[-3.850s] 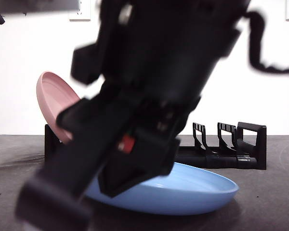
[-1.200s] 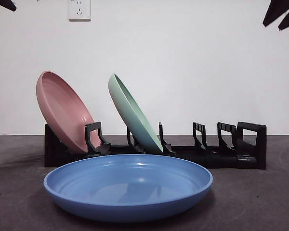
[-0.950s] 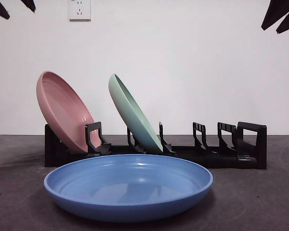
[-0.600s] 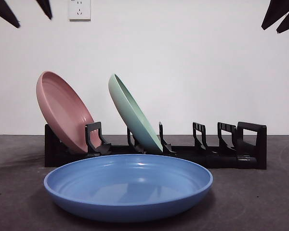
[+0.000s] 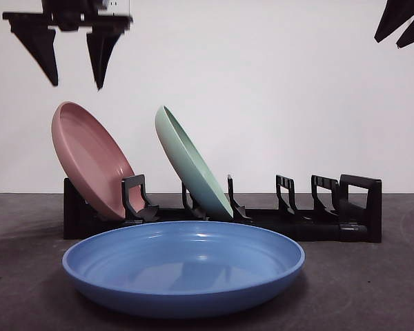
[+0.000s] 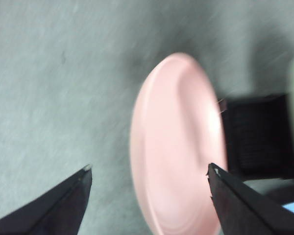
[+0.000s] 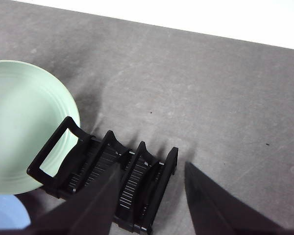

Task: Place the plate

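Plate [image 5: 184, 265], blue, lies flat and open side up on the dark table [image 5: 372, 289], low and well apart from the left gripper [image 5: 74, 58], which hangs high above the rack's pink end with its 2 jaws spread wide and nothing between them. From that gripper the blue plate sits down and off toward the middle of the table, on the near side of the rack [image 5: 310, 217]. Being round, it has no long axis of its own; its rim runs level and its face points straight up.

In the left wrist view, which is blurred, the pink plate [image 6: 179, 147] fills the gap between the 2 wide jaws of the left gripper [image 6: 149, 171], with table showing on one side of it and the black rack [image 6: 255, 134] on the other. This pink plate [image 5: 90, 158] stands tilted in the rack's end slot. A green plate [image 5: 190, 162] leans the same way 1 slot along, apart from the pink one.

The right gripper [image 5: 402, 21] shows only as a dark tip at the top corner, far above the rack's bare end. Its wrist view looks down between 2 parted jaws, nothing held, onto the rack's free slots [image 7: 122, 178] and the green plate [image 7: 24, 122] beside them.
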You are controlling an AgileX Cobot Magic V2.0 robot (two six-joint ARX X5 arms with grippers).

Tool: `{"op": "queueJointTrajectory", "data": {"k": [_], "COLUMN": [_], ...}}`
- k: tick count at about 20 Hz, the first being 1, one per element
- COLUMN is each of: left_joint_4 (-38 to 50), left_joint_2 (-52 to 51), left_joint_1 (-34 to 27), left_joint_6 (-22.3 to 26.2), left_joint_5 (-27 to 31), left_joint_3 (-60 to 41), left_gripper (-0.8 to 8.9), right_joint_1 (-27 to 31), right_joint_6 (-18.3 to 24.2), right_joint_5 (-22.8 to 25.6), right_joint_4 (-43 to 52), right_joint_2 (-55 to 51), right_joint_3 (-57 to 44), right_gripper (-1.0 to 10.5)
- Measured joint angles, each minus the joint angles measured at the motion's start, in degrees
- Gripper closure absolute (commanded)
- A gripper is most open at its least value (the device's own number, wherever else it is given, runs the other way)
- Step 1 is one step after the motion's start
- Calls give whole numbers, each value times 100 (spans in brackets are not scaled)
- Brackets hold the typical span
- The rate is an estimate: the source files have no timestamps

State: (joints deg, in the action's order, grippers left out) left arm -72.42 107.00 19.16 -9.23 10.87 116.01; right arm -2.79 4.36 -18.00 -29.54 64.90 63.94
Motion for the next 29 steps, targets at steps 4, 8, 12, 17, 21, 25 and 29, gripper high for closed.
{"op": "queueJointTrajectory", "data": {"k": [4, 8, 12, 17, 21, 25, 29], "left_joint_4": [-79, -4, -4, -26, -24, -20, -44], "left_joint_2": [330, 361, 363, 363, 363, 363, 376], "left_joint_1": [-13, -15, -15, -37, -39, -37, -22], "left_joint_6": [0, 4, 50, 68, 68, 81, 120], "left_joint_5": [90, 101, 101, 144, 164, 170, 396], "left_joint_3": [0, 0, 0, 0, 0, 0, 107], "left_gripper": [447, 578, 742, 796, 796, 796, 796], "right_joint_1": [0, 0, 0, 0, 0, 0, 0], "right_joint_6": [-15, -13, -15, -15, -15, -15, -15], "right_joint_5": [11, 59, 173, 173, 173, 173, 173], "right_joint_4": [0, 0, -2, -2, -2, -2, -2], "right_joint_2": [0, 0, 0, 0, 0, 0, 0], "right_joint_3": [0, 0, 0, 0, 0, 0, 0], "right_gripper": [745, 745, 745, 745, 745, 745, 745]}}
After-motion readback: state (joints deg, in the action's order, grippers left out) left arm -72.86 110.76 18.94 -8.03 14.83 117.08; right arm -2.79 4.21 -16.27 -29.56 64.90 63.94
